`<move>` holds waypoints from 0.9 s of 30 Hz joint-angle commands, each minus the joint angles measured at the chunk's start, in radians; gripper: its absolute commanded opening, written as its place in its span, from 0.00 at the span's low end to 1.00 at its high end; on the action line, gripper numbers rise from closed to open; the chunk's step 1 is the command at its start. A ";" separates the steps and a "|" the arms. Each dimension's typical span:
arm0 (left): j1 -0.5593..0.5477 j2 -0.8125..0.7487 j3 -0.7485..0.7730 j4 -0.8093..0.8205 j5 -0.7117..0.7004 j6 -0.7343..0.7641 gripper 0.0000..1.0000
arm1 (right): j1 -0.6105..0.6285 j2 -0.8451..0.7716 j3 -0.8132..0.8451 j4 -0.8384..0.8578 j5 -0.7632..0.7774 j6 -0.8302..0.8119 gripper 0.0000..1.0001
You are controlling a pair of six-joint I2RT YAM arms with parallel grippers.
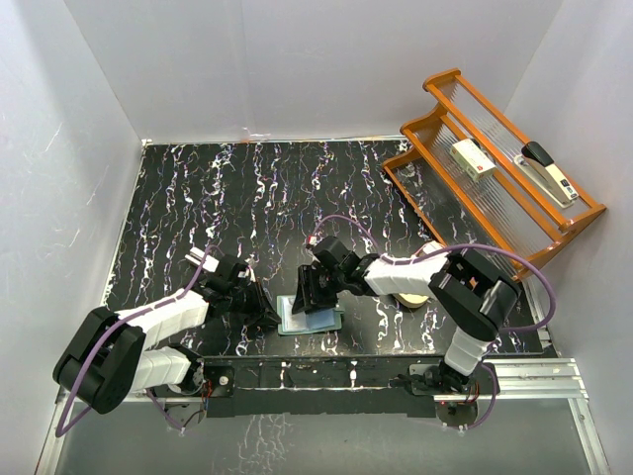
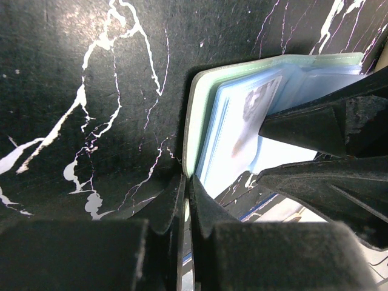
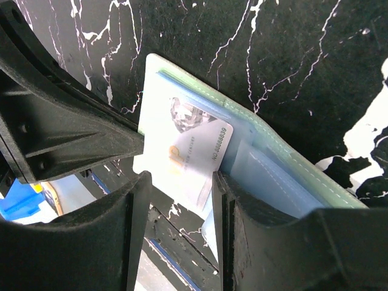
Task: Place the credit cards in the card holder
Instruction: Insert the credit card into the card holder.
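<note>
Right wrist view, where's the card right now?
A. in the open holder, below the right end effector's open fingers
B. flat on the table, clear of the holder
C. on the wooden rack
A: the credit card lies in the open card holder, below the open fingers of the right end effector.

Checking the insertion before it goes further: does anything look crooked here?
Yes. The credit card below the right gripper lies askew to the card holder.
</note>
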 commanded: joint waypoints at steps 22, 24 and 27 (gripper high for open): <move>-0.008 -0.055 -0.016 -0.072 -0.035 0.020 0.00 | -0.019 -0.135 0.314 -0.586 0.489 -0.348 0.47; -0.008 -0.061 -0.016 -0.074 -0.035 0.020 0.00 | -0.041 -0.153 0.333 -0.645 0.551 -0.401 0.46; -0.008 -0.069 -0.018 -0.073 -0.036 0.018 0.00 | -0.070 -0.187 0.359 -0.712 0.653 -0.460 0.46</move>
